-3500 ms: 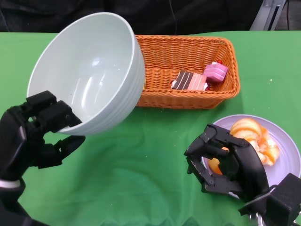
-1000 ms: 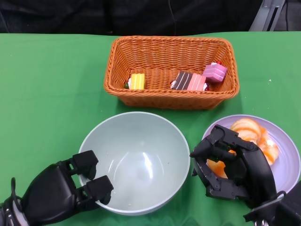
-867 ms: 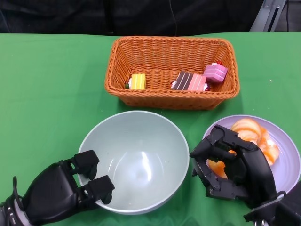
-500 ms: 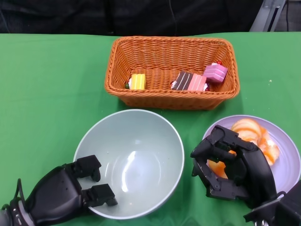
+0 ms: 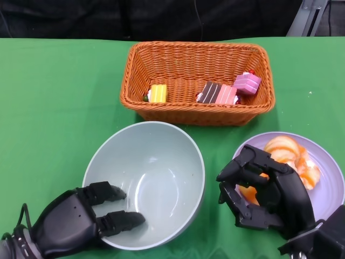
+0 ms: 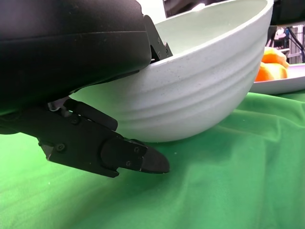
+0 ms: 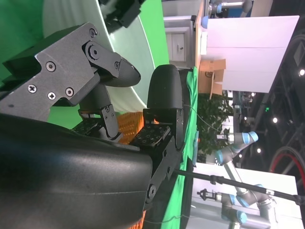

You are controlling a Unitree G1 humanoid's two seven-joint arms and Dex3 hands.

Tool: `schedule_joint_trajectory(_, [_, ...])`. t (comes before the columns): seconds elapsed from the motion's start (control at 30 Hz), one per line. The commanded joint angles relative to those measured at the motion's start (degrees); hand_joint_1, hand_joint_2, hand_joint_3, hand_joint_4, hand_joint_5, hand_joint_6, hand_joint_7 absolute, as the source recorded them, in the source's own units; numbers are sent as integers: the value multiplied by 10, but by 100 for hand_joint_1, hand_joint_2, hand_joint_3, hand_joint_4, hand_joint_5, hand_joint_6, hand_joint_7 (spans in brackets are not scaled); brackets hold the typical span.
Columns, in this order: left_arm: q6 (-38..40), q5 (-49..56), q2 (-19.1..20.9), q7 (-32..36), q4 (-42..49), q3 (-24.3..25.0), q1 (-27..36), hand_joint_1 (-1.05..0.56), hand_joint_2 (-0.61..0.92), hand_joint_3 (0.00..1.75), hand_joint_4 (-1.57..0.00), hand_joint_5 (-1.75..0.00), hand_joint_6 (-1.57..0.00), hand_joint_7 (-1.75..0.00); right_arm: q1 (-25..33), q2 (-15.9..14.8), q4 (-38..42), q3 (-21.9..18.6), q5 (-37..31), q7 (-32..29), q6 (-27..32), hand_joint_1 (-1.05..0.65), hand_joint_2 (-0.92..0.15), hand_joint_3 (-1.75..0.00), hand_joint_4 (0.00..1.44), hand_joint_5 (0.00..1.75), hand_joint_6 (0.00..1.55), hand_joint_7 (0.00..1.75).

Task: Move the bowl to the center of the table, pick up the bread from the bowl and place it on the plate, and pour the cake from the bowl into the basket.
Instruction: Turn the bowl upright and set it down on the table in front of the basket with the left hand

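Bowl [image 5: 156,172] is sitting empty, tilted; left hand [image 5: 75,221] is gripping its rim, right hand [image 5: 264,194] is curling empty above plate [image 5: 329,178].

Head view: taken from above the table's near edge, looking steeply down so that the basket [image 5: 197,81] lies far and both hands near. Left wrist view: set low behind the left hand [image 6: 71,62], almost at cloth level, facing sideways and very close to the bowl [image 6: 190,90], with the plate [image 6: 281,86] beyond. Right wrist view: turned on its side, close behind the right hand [image 7: 95,119]; all three views share the bowl [image 5: 145,183].
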Motion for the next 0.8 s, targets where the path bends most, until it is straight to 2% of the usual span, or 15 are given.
schedule_joint_trajectory(0.03, [7, -3, 14, 29, -5, 5, 9, -69, 92, 26, -47, -7, -52, 0, -5, -2, 10, -4, 10, 3, -11, -5, -53, -100, 74, 163, 69, 119])
schedule_joint_trajectory(0.2, [10, -15, 15, 48, -18, 19, 11, -81, 92, 31, -35, 0, -37, 0, -9, -4, 18, -5, 8, 6, -11, -6, -52, -100, 73, 162, 69, 119])
schedule_joint_trajectory(0.43, [-16, -31, 27, 51, -38, 39, 7, -93, 92, 39, -26, 0, -27, 0, -12, -2, 27, -5, 7, 5, -17, -6, -53, -97, 74, 162, 69, 118])
schedule_joint_trajectory(0.6, [-47, -26, 48, 53, -62, 47, 4, -99, 92, 51, -28, -1, -26, 0, -16, -2, 36, -6, 3, 1, -25, -7, -52, -97, 74, 161, 70, 118])
schedule_joint_trajectory(0.73, [-72, -31, 64, 40, -77, 53, 8, -103, 92, 52, -27, 0, -25, 0, -18, -1, 38, -6, 2, -1, -27, -6, -53, -96, 74, 160, 69, 118])
schedule_joint_trajectory(0.8, [-103, -38, 78, 27, -86, 57, 11, -104, 92, 54, -20, 0, -20, 0, -17, 0, 36, -6, 1, -4, -25, -6, -54, -95, 74, 161, 70, 118])
